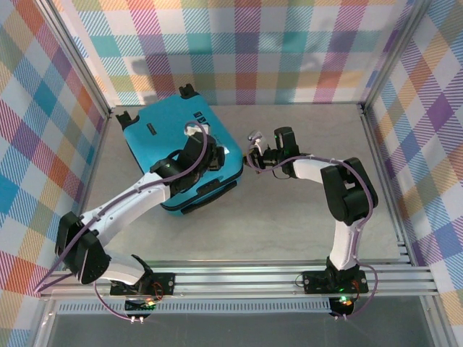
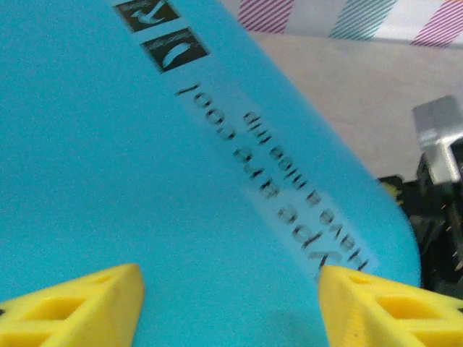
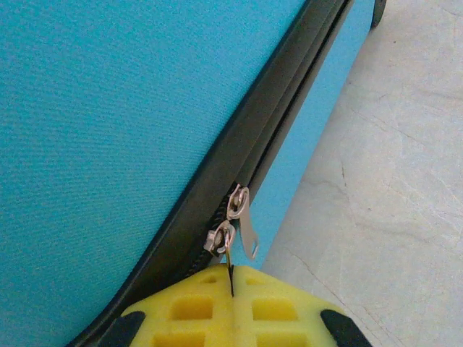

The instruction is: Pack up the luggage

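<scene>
The luggage (image 1: pixel 155 144) is a turquoise fabric suitcase lying shut and flat at the back left of the table. My left gripper (image 1: pixel 194 135) is over its top side. In the left wrist view its yellow fingertips (image 2: pixel 87 303) stand wide apart, open, above the printed lettering on the luggage (image 2: pixel 145 181), with nothing between them. My right gripper (image 1: pixel 249 159) is at the case's right corner. In the right wrist view it (image 3: pixel 231 278) is shut on the thin metal pull of the lower zipper slider (image 3: pixel 219 238). A second slider (image 3: pixel 237 202) sits just above it on the black zipper edge of the luggage (image 3: pixel 108 108).
The grey tabletop (image 1: pixel 304 210) lies bare to the right of and in front of the case. Plaid walls and aluminium frame posts (image 1: pixel 380 94) close in the sides and back. A metal rail (image 1: pixel 239 278) runs along the near edge by the arm bases.
</scene>
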You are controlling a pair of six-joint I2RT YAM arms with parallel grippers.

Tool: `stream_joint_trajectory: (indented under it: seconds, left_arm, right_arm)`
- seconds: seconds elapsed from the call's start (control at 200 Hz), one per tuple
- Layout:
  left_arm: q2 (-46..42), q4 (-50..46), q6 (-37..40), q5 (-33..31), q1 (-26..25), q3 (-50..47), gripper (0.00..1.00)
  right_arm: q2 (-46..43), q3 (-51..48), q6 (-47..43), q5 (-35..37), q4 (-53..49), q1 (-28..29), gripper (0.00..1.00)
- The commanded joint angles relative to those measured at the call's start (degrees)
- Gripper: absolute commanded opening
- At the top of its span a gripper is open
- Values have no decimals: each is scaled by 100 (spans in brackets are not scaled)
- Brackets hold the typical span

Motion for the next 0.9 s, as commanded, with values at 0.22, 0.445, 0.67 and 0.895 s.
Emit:
stream_joint_trajectory:
  seconds: [0.22, 0.445, 0.67, 0.895]
  left_arm:
    - [-1713, -2402, -410, -1269, 1145, -456, 85]
    - [-1905, -1891, -365, -238, 2566, -847, 88]
    - [-1475, -1338, -155, 898, 3242, -720, 88]
    - [-1263, -499, 52, 1974, 3653, -947, 88]
  right_arm:
    - [-184, -125, 14, -128, 438, -89, 0]
    - [-245, -206, 61, -242, 503, -68, 0]
    - [-350, -335, 61, -259, 501, -16, 0]
    - [-550, -664, 131, -132, 686, 98, 0]
